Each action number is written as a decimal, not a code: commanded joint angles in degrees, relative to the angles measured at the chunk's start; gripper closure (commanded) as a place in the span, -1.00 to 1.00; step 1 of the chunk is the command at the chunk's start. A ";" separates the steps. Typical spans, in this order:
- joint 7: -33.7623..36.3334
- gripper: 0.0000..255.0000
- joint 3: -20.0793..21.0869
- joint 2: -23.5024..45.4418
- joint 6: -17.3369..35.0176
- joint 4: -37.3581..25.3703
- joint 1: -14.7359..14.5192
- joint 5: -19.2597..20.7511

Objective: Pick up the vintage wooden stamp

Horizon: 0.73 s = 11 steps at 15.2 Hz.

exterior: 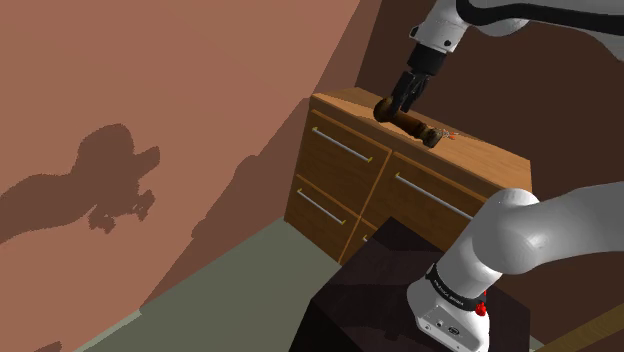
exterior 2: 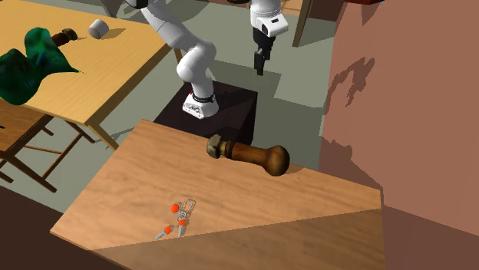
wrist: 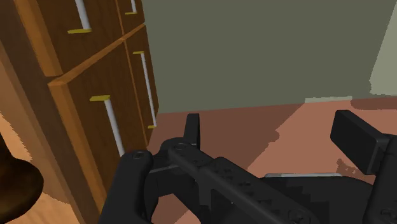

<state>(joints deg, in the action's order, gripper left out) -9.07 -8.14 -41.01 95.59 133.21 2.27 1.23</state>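
The stamp [exterior: 408, 122] is a dark brown wooden piece with a round knob, lying on its side on top of a wooden dresser [exterior: 486, 157]. From the second exterior view, the stamp [exterior 2: 246, 156] rests near the far edge of the dresser top [exterior 2: 146, 184]. My gripper [exterior: 404, 97] hovers in front of the dresser, fingers apart and empty. Seen across the dresser, the gripper [exterior 2: 260, 67] hangs clear of the stamp. In the wrist view the gripper [wrist: 273, 130] is open, and the dark knob [wrist: 16, 188] lies off to one side, outside the fingers.
A small bunch of keys with orange beads [exterior 2: 178, 215] lies on the dresser top near the stamp's base. Drawers with metal handles [exterior: 340, 145] face out into the room. A reddish-brown wall [exterior: 150, 120] stands beside the dresser. A wooden table [exterior 2: 92, 69] with a white cup [exterior 2: 97, 28] stands beyond my stand [exterior 2: 207, 115].
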 commanded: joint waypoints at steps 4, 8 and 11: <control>-8.09 -1.00 -6.76 4.49 1.57 -2.16 1.52 3.09; -14.31 -1.00 -11.94 9.66 3.07 -5.31 2.14 4.48; -19.14 -1.00 -15.81 14.22 4.13 -8.39 2.35 4.79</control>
<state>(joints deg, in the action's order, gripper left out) -26.57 -22.72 -28.56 99.62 126.33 4.67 6.04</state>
